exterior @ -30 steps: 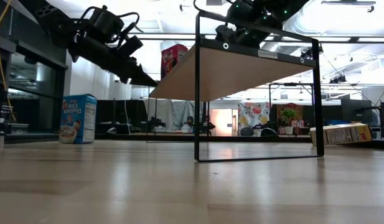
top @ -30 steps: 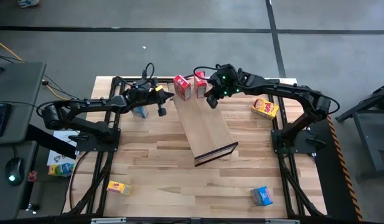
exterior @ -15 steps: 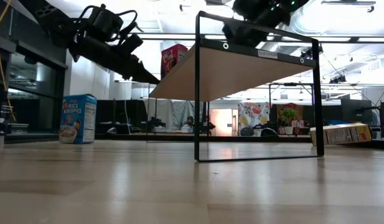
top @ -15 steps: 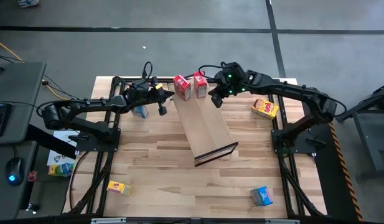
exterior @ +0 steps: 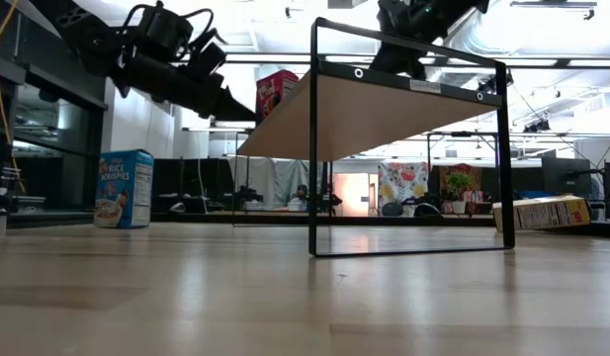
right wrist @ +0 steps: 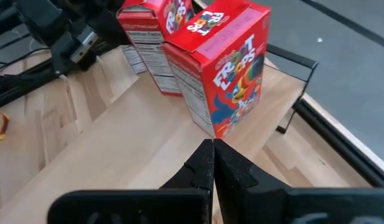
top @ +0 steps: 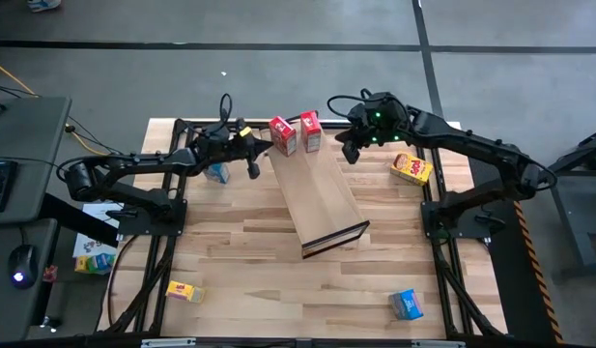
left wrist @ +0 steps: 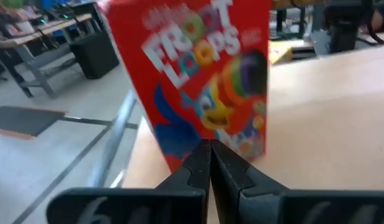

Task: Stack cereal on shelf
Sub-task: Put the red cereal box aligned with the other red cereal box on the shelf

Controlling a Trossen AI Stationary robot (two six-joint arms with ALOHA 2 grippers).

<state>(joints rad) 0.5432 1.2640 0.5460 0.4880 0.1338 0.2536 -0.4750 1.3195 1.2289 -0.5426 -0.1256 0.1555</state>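
Observation:
Two red cereal boxes (top: pixel 283 135) (top: pixel 310 130) stand upright side by side on the far end of the light-wood shelf (top: pixel 322 198), which the low view shows raised on a dark frame (exterior: pixel 312 148). My left gripper (top: pixel 260 150) is shut, its tips right at the left red box (left wrist: pixel 204 81). My right gripper (top: pixel 348 153) is shut and hangs off the shelf's right edge, apart from the right red box (right wrist: pixel 232 74). A blue box (top: pixel 217 172) stands upright on the table under the left arm. My left gripper points its shut fingertips (left wrist: pixel 201 155) level, from the table's left, at the lower front of the left red box (left wrist: pixel 241 140). I cannot tell whether they touch it. The box stands upright on the shelf.
A yellow box (top: pixel 411 169) lies on the table right of the shelf. Another yellow box (top: pixel 184 290) lies near the near left corner and a blue one (top: pixel 406 304) near the near right corner. The shelf's dark end lip (top: pixel 334 237) faces the near edge.
My right gripper has drawn back from the right red box, moving up and toward the table's right edge. My left gripper has risen a little and come closer to the left red box. Both red boxes have stayed where they stood.

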